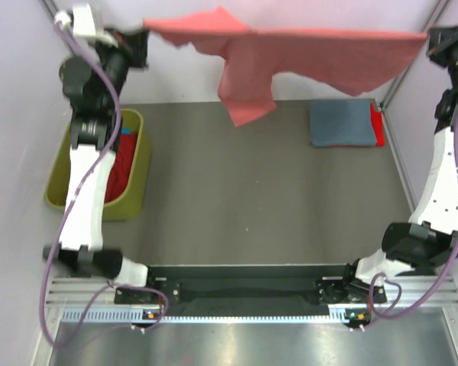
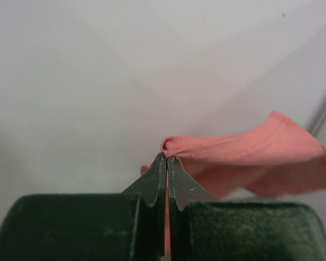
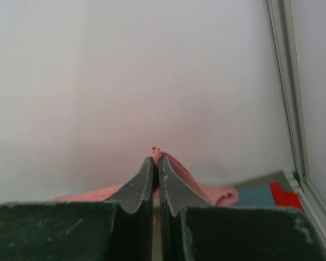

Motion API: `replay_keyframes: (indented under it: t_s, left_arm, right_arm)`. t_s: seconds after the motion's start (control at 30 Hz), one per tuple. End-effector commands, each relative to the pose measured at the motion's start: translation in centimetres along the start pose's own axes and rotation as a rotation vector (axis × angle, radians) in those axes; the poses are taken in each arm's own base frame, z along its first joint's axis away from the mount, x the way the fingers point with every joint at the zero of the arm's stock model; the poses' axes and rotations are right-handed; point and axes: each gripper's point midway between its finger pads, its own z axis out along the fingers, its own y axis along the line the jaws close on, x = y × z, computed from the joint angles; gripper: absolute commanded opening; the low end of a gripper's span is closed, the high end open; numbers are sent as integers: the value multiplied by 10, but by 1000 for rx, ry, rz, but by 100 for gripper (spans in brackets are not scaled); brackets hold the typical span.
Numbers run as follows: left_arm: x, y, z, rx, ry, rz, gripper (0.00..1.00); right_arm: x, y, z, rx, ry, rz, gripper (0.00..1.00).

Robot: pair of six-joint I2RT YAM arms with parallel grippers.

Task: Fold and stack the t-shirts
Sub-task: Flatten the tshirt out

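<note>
Readable text: none in any of the three views.
Brands, numbers: none legible.
salmon-pink t-shirt: plain cloth, with no print or tag that can be read (the wrist views show only its stitched hem).
front rail strip: a pale band of fine tick-like marks, too small to tell whether any figures go with them.

Pink t-shirt stretched aloft, left hand, right hand
</note>
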Motion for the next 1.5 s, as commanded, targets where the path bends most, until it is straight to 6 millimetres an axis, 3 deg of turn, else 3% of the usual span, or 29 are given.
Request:
replay_keyframes:
  t_s: [0.0, 0.03, 0.07, 0.1, 0.13, 0.17, 0.2, 0.23, 0.27, 0.3, 0.33, 0.37, 0.4, 0.43, 0.47, 0.5, 0.53, 0.57, 0.6, 0.7, 0.8, 0.93, 1.0, 1.1, 1.23, 1.37, 1.47]
  left_arm:
    - [-14, -28, -56, 82, -68, -33, 0]
    - [-25, -45, -82, 112, -79, -41, 0]
    - [23, -37, -94, 90, 26, -85, 0]
    - [39, -39, -108, 95, 68, -103, 0]
    - [55, -39, -121, 90, 104, -116, 0]
    - [52, -41, -143, 74, 98, -129, 0]
    - [87, -31, -159, 28, 171, -158, 0]
    - [88, -34, -184, 9, 185, -181, 0]
    - [116, -30, -201, -25, 242, -239, 0]
    - [123, -32, -217, -35, 264, -275, 0]
    - [114, -41, -239, -19, 242, -297, 0]
    - [137, -38, -255, -52, 286, -358, 0]
    - [142, -39, -267, -63, 296, -385, 0]
    - [148, -40, -278, -72, 306, -405, 0]
    - [169, -38, -298, -102, 360, -441, 0]
    - [182, -33, -308, -145, 387, -459, 0]
    - [207, -33, -324, -173, 455, -510, 0]
    - [218, -31, -330, -185, 472, -528, 0]
    - [230, -32, -336, -190, 501, -550, 0]
    - [267, -21, -357, -290, 584, -610, 0]
    - [292, -9, -372, -378, 654, -600, 0]
    - [310, -9, -374, -376, 716, -592, 0]
    - [315, -9, -375, -383, 755, -588, 0]
    - [323, -11, -376, -381, 811, -598, 0]
    - [323, -5, -377, -418, 842, -557, 0]
    - [320, -4, -382, -455, 878, -532, 0]
    - [324, -7, -385, -473, 890, -529, 0]
  right_arm:
    - [-6, -3, -31, 11, -53, -51, 0]
    - [30, -27, -33, 64, 1, -37, 0]
    - [29, -23, -49, 68, -12, -37, 0]
    - [73, -47, -55, 120, 71, -6, 0]
    - [88, -55, -63, 145, 100, 6, 0]
    - [97, -56, -76, 160, 112, 19, 0]
    - [114, -63, -84, 183, 146, 43, 0]
    - [156, -84, -98, 250, 231, 80, 0]
    - [163, -85, -110, 268, 242, 93, 0]
    - [190, -100, -123, 323, 298, 113, 0]
    - [205, -114, -138, 403, 335, 125, 0]
    - [212, -117, -150, 439, 346, 138, 0]
    - [239, -130, -168, 501, 412, 157, 0]
    - [249, -138, -180, 545, 427, 153, 0]
    - [257, -144, -194, 586, 436, 156, 0]
    - [291, -159, -220, 663, 512, 181, 0]
    - [296, -172, -236, 745, 485, 188, 0]
    - [309, -178, -247, 776, 501, 200, 1]
    - [335, -189, -269, 825, 551, 215, 0]
    - [354, -206, -300, 924, 573, 217, 0]
    - [359, -222, -323, 1038, 551, 204, 0]
    - [347, -237, -333, 1121, 490, 156, 0]
    - [341, -237, -324, 1098, 479, 141, 0]
    - [348, -237, -320, 1073, 510, 148, 0]
    - [366, -245, -333, 1124, 561, 153, 0]
    - [361, -253, -339, 1186, 540, 126, 0]
    - [360, -248, -336, 1182, 534, 164, 0]
